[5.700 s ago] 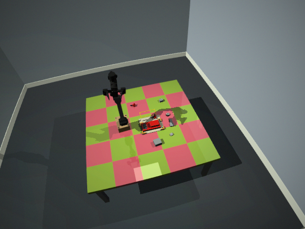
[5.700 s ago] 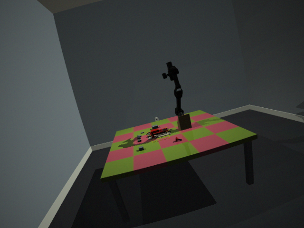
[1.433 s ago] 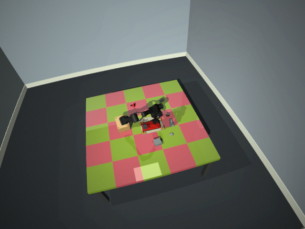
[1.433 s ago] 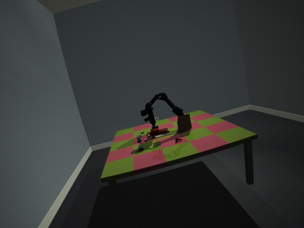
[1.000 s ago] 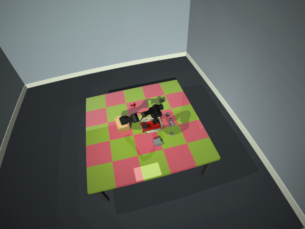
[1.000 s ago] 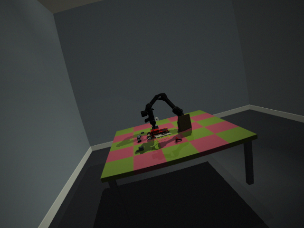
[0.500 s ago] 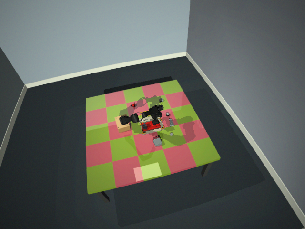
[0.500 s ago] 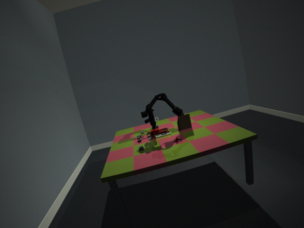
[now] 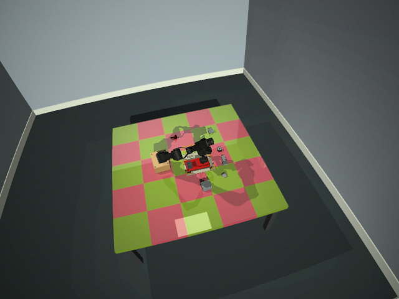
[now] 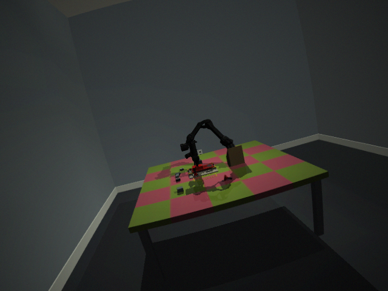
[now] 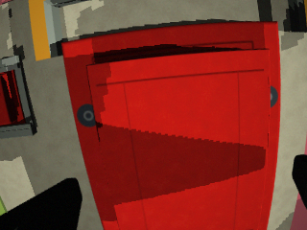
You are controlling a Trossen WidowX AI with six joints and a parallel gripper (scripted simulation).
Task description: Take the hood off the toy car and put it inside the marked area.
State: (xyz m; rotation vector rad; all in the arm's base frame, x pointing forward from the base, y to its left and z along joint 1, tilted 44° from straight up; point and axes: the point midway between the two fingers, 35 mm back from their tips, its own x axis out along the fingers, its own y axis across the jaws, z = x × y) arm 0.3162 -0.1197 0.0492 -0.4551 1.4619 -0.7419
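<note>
Two black fingers are standing wide apart, gripping nothing, one showing at each lower corner of the wrist view. Between them the red hood (image 11: 182,148) is lying flat, still seated on the toy car (image 9: 197,164). The gripper (image 10: 196,164) is hanging just above it, mid-desk (image 9: 135,225), well apart from the pale marked area (image 9: 192,223).

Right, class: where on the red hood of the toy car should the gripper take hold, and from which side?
Grip the hood across its two long side edges, coming straight down from above. It lies flat as a broad panel, and the open gripper already has a finger outside each edge.
</note>
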